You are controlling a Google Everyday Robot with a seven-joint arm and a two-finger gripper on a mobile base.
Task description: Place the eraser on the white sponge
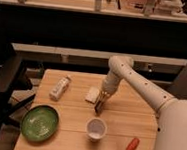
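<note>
The white sponge (92,94) lies flat on the wooden table (132,119), a little behind its middle. My gripper (102,101) points down just to the right of the sponge's front corner. It is shut on the eraser (99,109), a small black block that hangs from the fingertips, slightly tilted. The eraser is low over the table and beside the sponge, not over it. I cannot tell whether its lower end touches the table.
A white bottle (59,88) lies on the table's left side. A green plate (39,122) sits at the front left. A white round cup (96,128) stands just in front of the gripper. An orange carrot-shaped object (131,147) lies at the front right.
</note>
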